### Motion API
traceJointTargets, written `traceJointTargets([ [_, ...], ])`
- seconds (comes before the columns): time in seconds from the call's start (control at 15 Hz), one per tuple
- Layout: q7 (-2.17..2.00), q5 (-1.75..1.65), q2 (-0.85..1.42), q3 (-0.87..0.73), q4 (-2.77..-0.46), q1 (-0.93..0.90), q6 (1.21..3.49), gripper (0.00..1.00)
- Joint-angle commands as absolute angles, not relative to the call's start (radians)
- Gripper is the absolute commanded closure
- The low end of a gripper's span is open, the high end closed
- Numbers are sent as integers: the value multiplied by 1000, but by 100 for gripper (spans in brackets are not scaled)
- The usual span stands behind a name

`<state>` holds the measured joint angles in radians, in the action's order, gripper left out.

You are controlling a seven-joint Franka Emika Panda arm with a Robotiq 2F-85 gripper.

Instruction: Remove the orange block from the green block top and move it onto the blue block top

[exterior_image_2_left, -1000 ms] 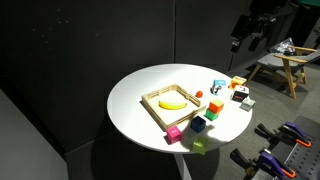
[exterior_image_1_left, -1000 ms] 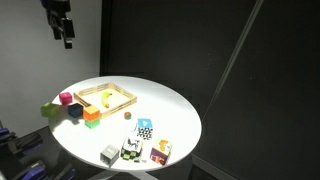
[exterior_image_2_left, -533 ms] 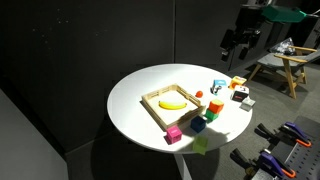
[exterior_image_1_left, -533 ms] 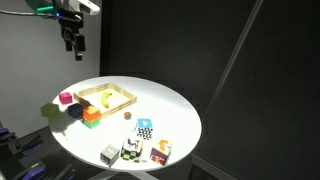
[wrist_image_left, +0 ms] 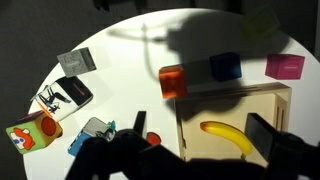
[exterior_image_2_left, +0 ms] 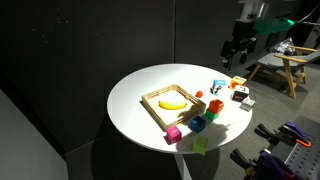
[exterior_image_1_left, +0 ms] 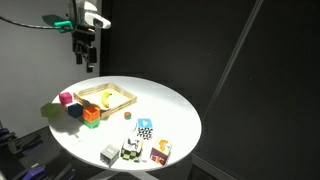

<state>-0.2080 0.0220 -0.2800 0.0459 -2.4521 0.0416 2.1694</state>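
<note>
Orange block (exterior_image_1_left: pixel 90 113) tops the green block (exterior_image_1_left: pixel 93 123) by the corner of the wooden tray, pincer (exterior_image_1_left: pixel 89 62) spread empty high above.

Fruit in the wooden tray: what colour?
Yellow. The banana shows best in the wrist view.

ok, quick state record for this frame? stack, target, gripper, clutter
orange block: on top of the green block, not yet moved
blue block: on the table beside the stack, top bare
gripper: open, empty, in the air above the table, clear of all blocks
wooden tray: holds a banana
pink cube: next to the blue block
</note>
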Motion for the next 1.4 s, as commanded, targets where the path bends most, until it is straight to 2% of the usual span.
traceJointTargets([
  [0.0,-166,-55,-261,44,-2449,36,2191,0],
  [0.73,-156,-48,-255,39,-2453,27,2175,0],
  [1.33,-151,-61,-160,42,-2523,14,2440,0],
])
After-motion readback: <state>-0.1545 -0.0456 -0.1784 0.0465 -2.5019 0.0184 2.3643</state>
